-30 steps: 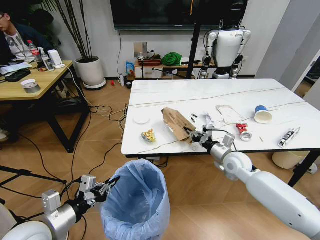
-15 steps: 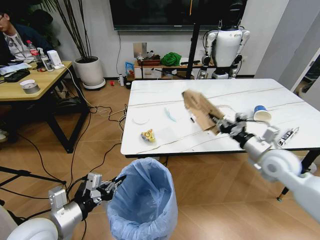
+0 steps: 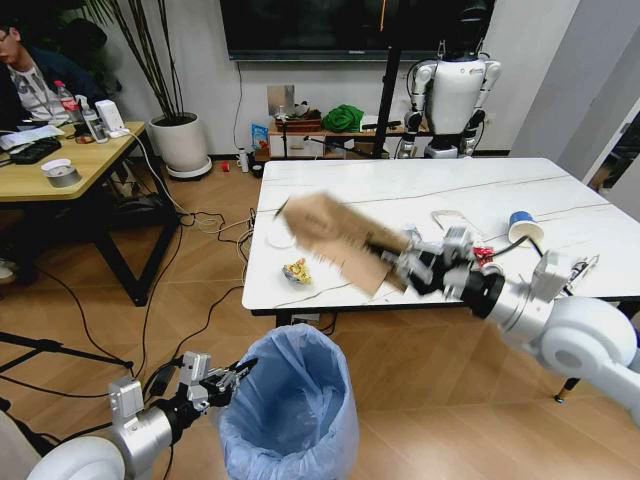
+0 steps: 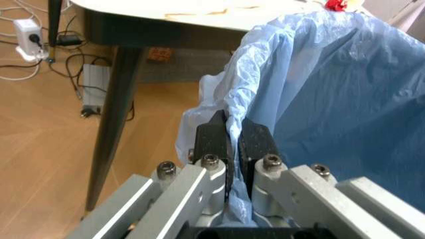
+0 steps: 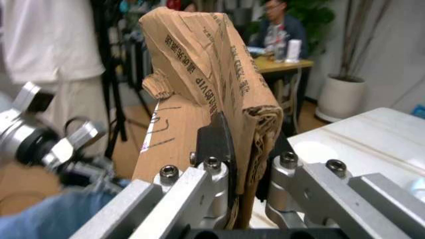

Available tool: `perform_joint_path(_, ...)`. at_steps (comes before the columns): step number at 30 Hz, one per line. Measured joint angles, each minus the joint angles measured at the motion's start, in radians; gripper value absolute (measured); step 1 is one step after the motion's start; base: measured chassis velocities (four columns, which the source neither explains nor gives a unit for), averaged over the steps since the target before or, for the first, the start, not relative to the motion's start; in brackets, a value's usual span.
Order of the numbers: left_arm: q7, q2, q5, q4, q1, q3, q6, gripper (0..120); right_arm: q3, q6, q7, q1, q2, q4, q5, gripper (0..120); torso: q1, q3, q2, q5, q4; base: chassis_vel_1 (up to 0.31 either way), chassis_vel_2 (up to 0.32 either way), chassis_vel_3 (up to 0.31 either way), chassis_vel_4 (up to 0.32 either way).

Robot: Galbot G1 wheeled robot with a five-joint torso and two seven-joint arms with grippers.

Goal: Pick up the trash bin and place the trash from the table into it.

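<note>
Aloft, cardboard (image 3: 335, 240) sits clamped in the right tool (image 3: 408, 268).

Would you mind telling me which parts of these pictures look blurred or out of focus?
Head view: the flattened brown cardboard and the right hand gripping it are smeared by motion, while the white marble-look table stays crisp. Right wrist view: the cardboard is sharp, the room behind soft. Left wrist view: the left hand, pinching the blue-bagged trash bin at its rim, is reasonably sharp.
</note>
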Motion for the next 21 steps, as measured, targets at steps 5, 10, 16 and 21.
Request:
perform_joint_path(5,-0.003,-0.004,-0.005,0.008,-0.034,0.025,0.003,0,-0.019,0.004,-0.049,-0.005,-0.028,0.004,-0.043,4,0.000,0.000,0.000,0.0000,-0.0001,0.000,0.000,0.000,0.000)
perform_joint_path(10,-0.002,-0.004,-0.014,0.035,-0.093,0.062,0.004,0,-0.041,0.003,-0.105,-0.015,-0.036,0.004,-0.081,4,0.000,0.000,0.000,0.0000,-0.0001,0.000,0.000,0.000,0.000)
perform_joint_path(16,-0.001,-0.001,-0.025,0.059,-0.157,0.118,0.005,0,-0.073,-0.010,-0.126,-0.008,-0.050,-0.009,-0.093,4,0.000,0.000,0.000,-0.0001,0.0000,0.000,0.000,0.000,0.000)
perform_joint_path(21,-0.001,0.011,-0.049,0.084,-0.233,0.178,0.008,0,-0.080,-0.012,-0.135,-0.004,-0.059,-0.045,-0.096,4,0.000,0.000,0.000,0.0001,-0.0002,0.000,0.000,0.000,0.000)
